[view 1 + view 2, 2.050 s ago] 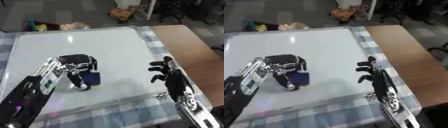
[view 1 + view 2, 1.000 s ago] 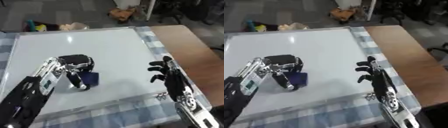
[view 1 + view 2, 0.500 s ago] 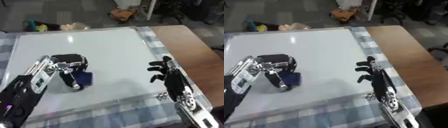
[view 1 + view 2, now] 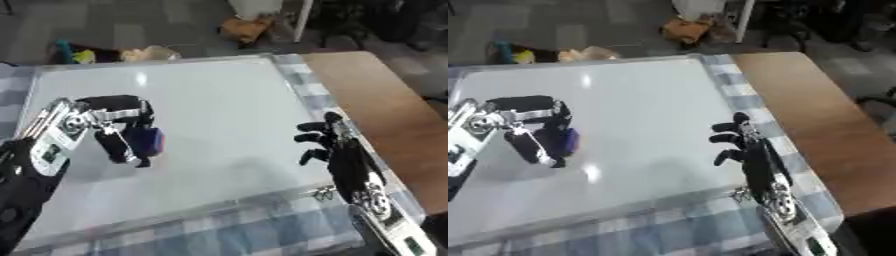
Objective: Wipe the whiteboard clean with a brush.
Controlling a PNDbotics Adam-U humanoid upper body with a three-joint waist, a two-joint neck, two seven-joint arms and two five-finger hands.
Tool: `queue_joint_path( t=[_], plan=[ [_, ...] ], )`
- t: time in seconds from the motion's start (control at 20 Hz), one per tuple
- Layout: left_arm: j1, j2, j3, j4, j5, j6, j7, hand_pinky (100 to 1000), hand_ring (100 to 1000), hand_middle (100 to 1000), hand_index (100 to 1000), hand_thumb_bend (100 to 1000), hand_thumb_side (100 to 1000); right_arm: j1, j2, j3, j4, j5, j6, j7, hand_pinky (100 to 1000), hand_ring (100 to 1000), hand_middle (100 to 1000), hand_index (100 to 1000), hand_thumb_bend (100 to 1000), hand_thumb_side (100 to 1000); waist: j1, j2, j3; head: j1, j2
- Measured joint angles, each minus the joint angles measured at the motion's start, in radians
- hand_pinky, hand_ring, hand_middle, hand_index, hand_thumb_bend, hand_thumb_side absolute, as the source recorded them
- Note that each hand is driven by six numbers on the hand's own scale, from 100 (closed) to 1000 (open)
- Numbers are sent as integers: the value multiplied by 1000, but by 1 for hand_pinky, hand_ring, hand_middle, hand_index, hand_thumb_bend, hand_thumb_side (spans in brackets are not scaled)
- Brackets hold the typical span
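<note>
- The whiteboard (image 4: 219, 100) lies flat and fills most of the frame, its surface looking white and unmarked, with a soft glare spot near the upper left
- The left hand (image 4: 109, 117) sits at the left middle of the frame, fingers and thumb curled round a dark blue brush (image 4: 147, 140)
- The brush is held above the board's left half, in the curled fingers
- The right hand (image 4: 337, 150) shows at the right middle, over the board's right edge, fingers bent inward and holding nothing
- A blue-and-white checked cloth (image 4: 262, 230) shows beneath the board along the bottom and right
- A brown wooden tabletop (image 4: 385, 100) runs down the right side of the frame
</note>
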Motion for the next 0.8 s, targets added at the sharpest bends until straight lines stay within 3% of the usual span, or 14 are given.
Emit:
queue_joint_path(
  t=[0.3, 0.8],
  plan=[
    [-27, 21, 20, 45, -26, 12, 21, 458, 463, 392, 100, 521, 100, 1, 0, 0, 0, 0, 0, 0, 380, 685, 693, 657, 100, 1000, 0, 0, -3, -1, 0],
    [-80, 39, 72, 190, -161, 24, 148, 457, 469, 410, 100, 539, 100, 1, 0, 1, 5, 0, 1, 2, 380, 685, 693, 657, 100, 1000, 0, 0, -12, 0, 0]
  ],
)
